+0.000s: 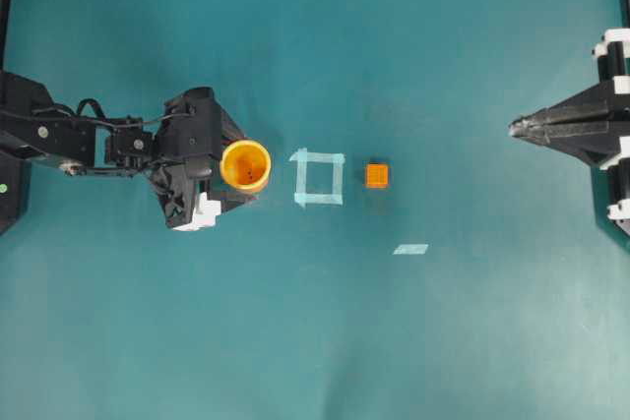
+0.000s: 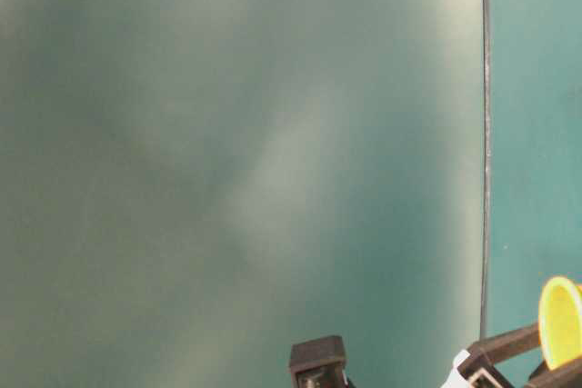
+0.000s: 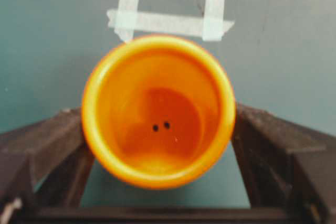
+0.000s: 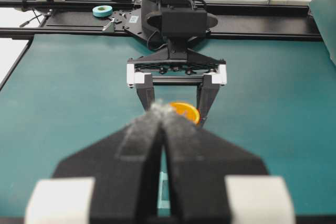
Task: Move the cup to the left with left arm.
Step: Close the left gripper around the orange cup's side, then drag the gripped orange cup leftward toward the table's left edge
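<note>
While the small round orange-yellow plastic cup (image 1: 245, 165) is sitting between my left gripper's (image 1: 239, 168) spread jaws, I'm judging the grasp and leftward move are remaining.

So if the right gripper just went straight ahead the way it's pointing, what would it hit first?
Most likely the orange cube, though height is unclear from overhead. The right gripper sits shut, pointing across the table; the cube lies slightly off that line, before the tape square and the cup.

cup (image 2: 561, 320) at lower right edge, black finger (image 2: 509, 344) beside it.
</note>
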